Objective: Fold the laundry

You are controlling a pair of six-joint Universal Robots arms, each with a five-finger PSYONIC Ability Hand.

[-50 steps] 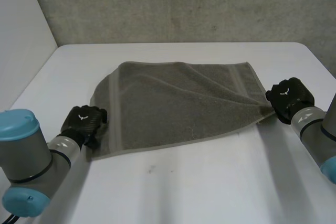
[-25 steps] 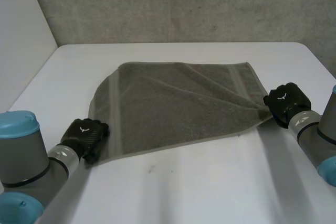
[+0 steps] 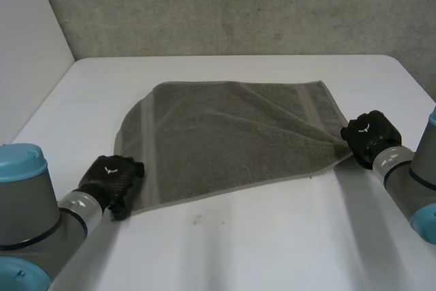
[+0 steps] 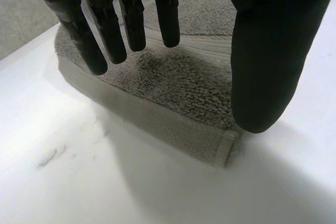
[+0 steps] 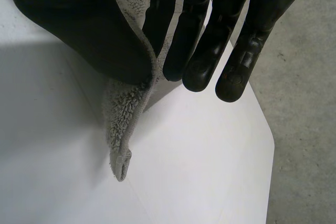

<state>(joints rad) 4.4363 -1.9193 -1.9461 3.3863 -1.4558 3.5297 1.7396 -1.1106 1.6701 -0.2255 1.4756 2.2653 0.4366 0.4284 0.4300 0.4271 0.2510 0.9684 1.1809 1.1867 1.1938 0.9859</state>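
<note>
Noted grey terry towel (image 3: 231, 138) lying skewed on white table (image 3: 272, 236). Right corner pinched between thumb and fingers of right hand (image 3: 368, 138). Left hand (image 3: 112, 177) spread, unclamped, over near left corner. Folding judged barely begun; no neat fold seen.

no words, numbers or labels can be read, on the towel (image 3: 231, 141) or elsewhere. the one sign is a small white winged emblem (image 3: 109, 169) on the back of the left hand (image 3: 112, 182), at the near left, and a matching mark (image 3: 366, 127) on the back of the right hand (image 3: 373, 140), at the right.
</note>
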